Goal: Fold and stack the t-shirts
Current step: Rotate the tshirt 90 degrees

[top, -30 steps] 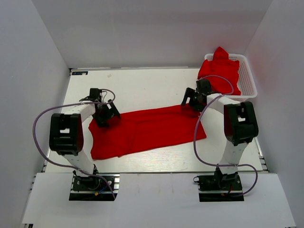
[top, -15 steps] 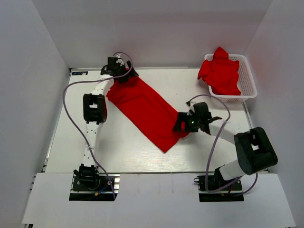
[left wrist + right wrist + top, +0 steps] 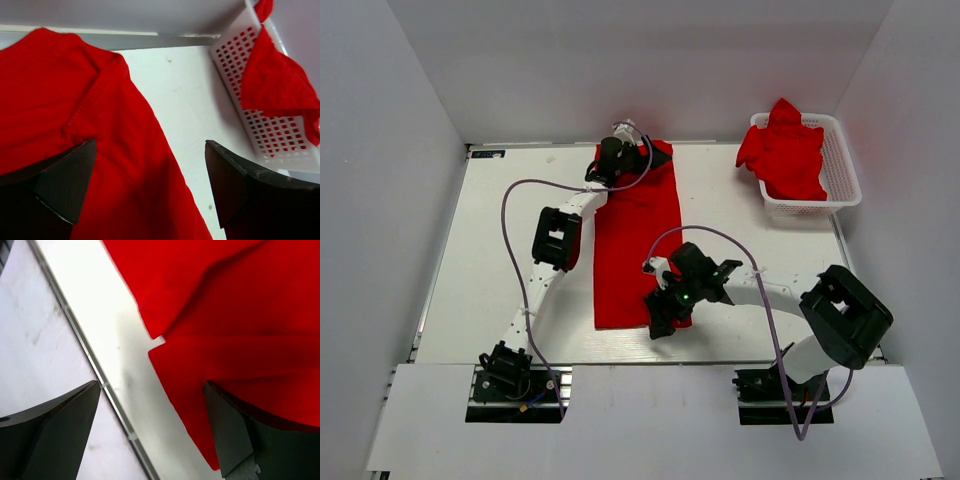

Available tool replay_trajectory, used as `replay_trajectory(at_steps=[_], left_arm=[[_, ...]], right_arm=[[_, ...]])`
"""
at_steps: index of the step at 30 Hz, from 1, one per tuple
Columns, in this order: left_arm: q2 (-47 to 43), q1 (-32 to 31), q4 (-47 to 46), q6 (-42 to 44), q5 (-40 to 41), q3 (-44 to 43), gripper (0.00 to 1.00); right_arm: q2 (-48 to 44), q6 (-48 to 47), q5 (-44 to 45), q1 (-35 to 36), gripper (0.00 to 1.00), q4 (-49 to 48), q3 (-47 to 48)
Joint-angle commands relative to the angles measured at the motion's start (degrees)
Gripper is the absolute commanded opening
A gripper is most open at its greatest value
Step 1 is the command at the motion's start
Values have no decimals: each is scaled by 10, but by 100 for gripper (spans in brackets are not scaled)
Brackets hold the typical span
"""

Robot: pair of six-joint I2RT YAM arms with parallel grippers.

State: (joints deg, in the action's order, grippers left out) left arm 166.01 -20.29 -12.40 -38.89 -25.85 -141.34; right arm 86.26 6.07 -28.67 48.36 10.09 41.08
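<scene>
One red t-shirt [image 3: 635, 240] lies flat as a long narrow strip running from the far edge toward the near edge of the table [image 3: 500, 250]. My left gripper [image 3: 655, 155] hovers over its far end, jaws open; in the left wrist view the gripper [image 3: 150, 145] shows one finger over the t-shirt [image 3: 75, 100] and the other over bare table. My right gripper [image 3: 655, 318] stands open over the near right corner; in the right wrist view the gripper [image 3: 152, 385] straddles the hem of the t-shirt [image 3: 240, 330]. More red t-shirts [image 3: 785, 150] are heaped in the basket.
The white lattice basket [image 3: 842, 170] sits at the far right corner, and it is close to the left gripper as the basket [image 3: 235, 60] in the left wrist view. The table's metal front rim [image 3: 90, 360] runs just beside the right gripper. White walls enclose three sides.
The t-shirt has swung from lying across the table to lying front to back. My left gripper went to the far edge, my right gripper came to the near edge.
</scene>
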Motion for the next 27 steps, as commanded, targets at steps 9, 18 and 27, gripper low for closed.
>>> replay_trajectory(at_steps=[9,18,27], left_arm=[[-101,3,-113,-25,5,17,100],[-324,3,68,106,-31,102,100],[-669,-24,355,180,167,561,100]], right_arm=[[-53,10,108,25,90,104,44],[-129,45,232,24,90,132,61],[-183,211,416,17,90,184,26]])
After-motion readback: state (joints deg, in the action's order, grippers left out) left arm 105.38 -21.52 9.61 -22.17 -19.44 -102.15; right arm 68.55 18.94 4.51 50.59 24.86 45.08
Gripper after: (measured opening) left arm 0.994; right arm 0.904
